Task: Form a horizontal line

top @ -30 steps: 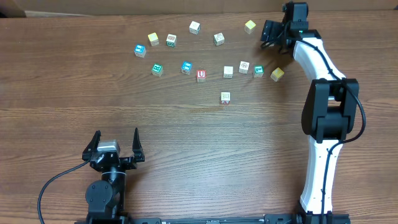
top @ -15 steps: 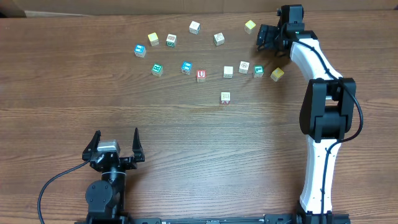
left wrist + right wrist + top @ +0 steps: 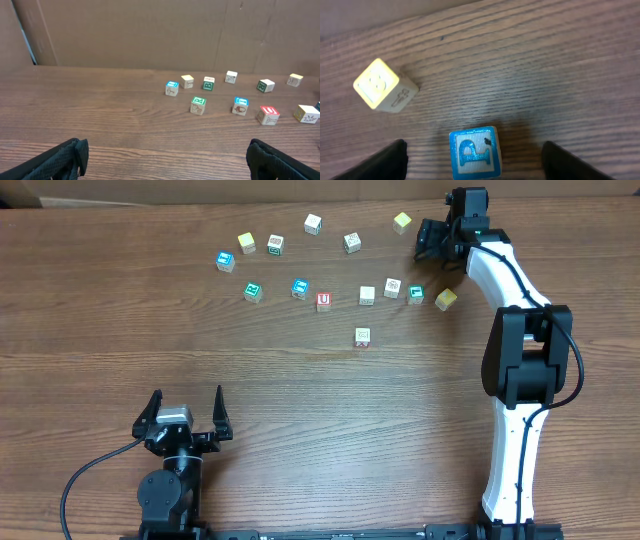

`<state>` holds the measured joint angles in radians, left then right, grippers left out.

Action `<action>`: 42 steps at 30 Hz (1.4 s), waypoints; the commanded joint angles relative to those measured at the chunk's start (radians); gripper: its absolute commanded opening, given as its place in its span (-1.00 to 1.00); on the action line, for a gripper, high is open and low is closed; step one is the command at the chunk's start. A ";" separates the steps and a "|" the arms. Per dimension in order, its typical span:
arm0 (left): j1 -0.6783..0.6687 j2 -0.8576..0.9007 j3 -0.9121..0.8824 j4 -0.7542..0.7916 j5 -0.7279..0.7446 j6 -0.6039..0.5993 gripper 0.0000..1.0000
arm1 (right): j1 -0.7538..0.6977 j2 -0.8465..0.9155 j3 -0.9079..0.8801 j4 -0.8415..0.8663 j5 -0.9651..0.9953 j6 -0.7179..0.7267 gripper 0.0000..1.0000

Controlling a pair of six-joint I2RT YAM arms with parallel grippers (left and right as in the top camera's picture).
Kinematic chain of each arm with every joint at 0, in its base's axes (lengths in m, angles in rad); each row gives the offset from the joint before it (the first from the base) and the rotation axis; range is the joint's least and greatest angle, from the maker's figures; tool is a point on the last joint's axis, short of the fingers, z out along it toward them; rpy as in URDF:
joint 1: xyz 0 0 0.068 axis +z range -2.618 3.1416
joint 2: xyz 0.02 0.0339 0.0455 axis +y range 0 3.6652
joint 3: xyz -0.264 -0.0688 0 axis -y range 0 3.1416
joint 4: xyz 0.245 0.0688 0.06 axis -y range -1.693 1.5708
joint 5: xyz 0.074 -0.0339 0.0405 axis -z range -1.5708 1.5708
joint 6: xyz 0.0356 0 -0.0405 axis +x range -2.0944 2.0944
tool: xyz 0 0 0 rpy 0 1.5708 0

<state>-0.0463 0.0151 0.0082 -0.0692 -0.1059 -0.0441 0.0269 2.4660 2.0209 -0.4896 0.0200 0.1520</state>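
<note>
Tabletop [image 3: 300, 410] of brown wood grain, matt, streaked lengthwise. One sheet of plain brown board [image 3: 150, 30] upright behind the far edge.

Two arms. Right arm [image 3: 520, 360]: glossy white shells on black joints, reaching to the far right corner. Left arm [image 3: 170, 480]: all black, low at the near edge, with one black cable [image 3: 85, 470] looping off beside it.

Two grippers. Left gripper [image 3: 187, 395]: fingers spread wide, nothing between them, well apart from every cube. Right gripper [image 3: 432, 240]: jaws apart, dark rounded fingers on either side of a blue-topped cube [image 3: 472, 152] without touching it. Seen in the right wrist view only; not made out from above. One pale yellow cube [image 3: 382, 85] farther off in the same view, turned corner-on.

Fourteen small wooden cubes counted from above, square-edged, pale-sided, with printed tops, all apart from one another: four whitish, three yellow, three green, two blue, one teal, one red "U" cube [image 3: 323, 301].

Row not yet made, no two cubes touching. Whitish cubes for it:
- First whitish cube [image 3: 367, 295] just right of the red one.
- Second whitish cube [image 3: 392, 287] near the first, set slightly farther back.
- Third whitish cube [image 3: 362, 337] alone toward the front.
- Fourth whitish cube [image 3: 313, 223] at the far edge.
</note>
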 commanded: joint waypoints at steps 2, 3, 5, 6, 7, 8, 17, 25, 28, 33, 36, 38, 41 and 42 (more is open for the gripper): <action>-0.008 -0.010 -0.002 -0.001 -0.002 0.022 0.99 | 0.002 0.007 0.000 0.006 -0.008 0.003 0.36; -0.008 -0.010 -0.003 -0.001 -0.002 0.022 0.99 | 0.002 0.007 0.000 0.006 -0.008 0.003 0.36; -0.008 -0.010 -0.002 -0.001 -0.002 0.022 0.99 | 0.002 0.007 0.000 0.006 -0.008 0.003 0.49; -0.008 -0.010 -0.002 -0.001 -0.002 0.022 0.99 | 0.002 0.007 0.000 0.006 -0.008 0.003 0.52; -0.008 -0.010 -0.002 -0.001 -0.002 0.022 0.99 | 0.002 0.007 0.000 0.006 -0.008 0.003 0.55; -0.008 -0.010 -0.002 -0.001 -0.002 0.022 0.99 | 0.002 0.007 0.000 0.007 -0.008 0.003 0.57; -0.008 -0.010 -0.002 -0.001 -0.002 0.022 0.99 | 0.006 0.006 0.113 -0.051 -0.045 0.003 0.72; -0.008 -0.010 -0.002 -0.001 -0.002 0.022 0.99 | 0.068 0.006 0.270 -0.139 -0.049 -0.005 0.92; -0.008 -0.010 -0.002 -0.001 -0.002 0.022 0.99 | 0.106 0.007 0.269 -0.138 -0.049 -0.005 0.93; -0.008 -0.010 -0.003 -0.001 -0.002 0.022 0.99 | 0.171 0.009 0.269 -0.126 -0.049 -0.005 0.92; -0.008 -0.010 -0.002 -0.001 -0.002 0.022 0.99 | 0.216 0.014 0.269 -0.122 -0.048 -0.005 0.91; -0.008 -0.010 -0.002 -0.001 -0.002 0.022 0.99 | 0.243 0.023 0.269 -0.115 -0.045 -0.005 0.91; -0.008 -0.010 -0.002 -0.001 -0.002 0.022 0.99 | 0.273 0.043 0.269 -0.098 -0.028 -0.005 0.91; -0.008 -0.010 -0.002 -0.001 -0.002 0.022 0.99 | 0.279 0.049 0.269 -0.094 -0.019 -0.005 0.92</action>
<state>-0.0463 0.0151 0.0082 -0.0692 -0.1055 -0.0444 0.2977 2.4809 2.2784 -0.5949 -0.0212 0.1551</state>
